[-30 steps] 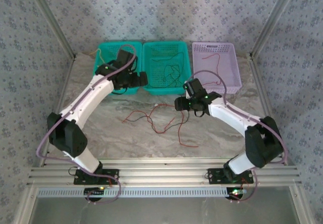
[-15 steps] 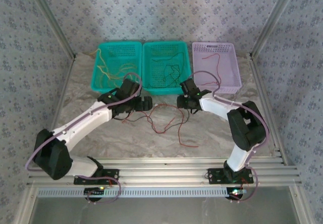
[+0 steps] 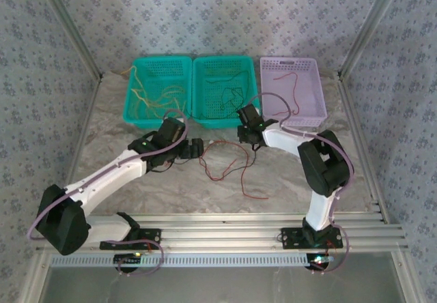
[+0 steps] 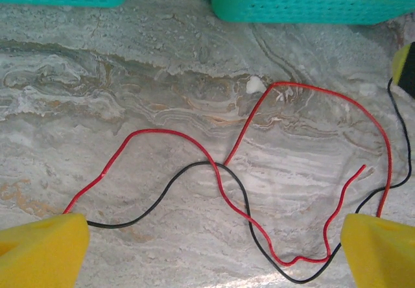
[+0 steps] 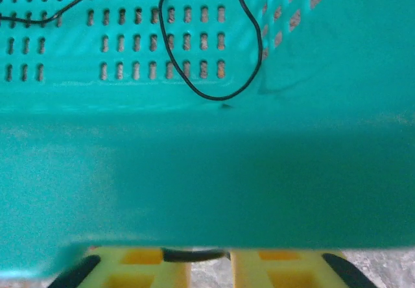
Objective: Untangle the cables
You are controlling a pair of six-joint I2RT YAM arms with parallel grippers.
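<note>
Left basket (image 3: 161, 59) is holding yellow cables (image 3: 151, 97), middle basket (image 3: 222, 59) black cables (image 3: 231, 97), lilac basket (image 3: 288, 60) a red cable (image 3: 290, 78); left claw (image 4: 214, 226) is gaping empty, right claw (image 5: 211, 265) pinching a black cable (image 5: 194, 254).

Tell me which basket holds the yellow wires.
The leftmost teal basket: yellow wires lie in it. The middle teal basket holds black wire, the lilac basket red wire.

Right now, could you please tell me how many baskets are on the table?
3, in a row: the left teal basket, the middle teal basket right beside it, and the lilac basket on the right, slightly apart.
</note>
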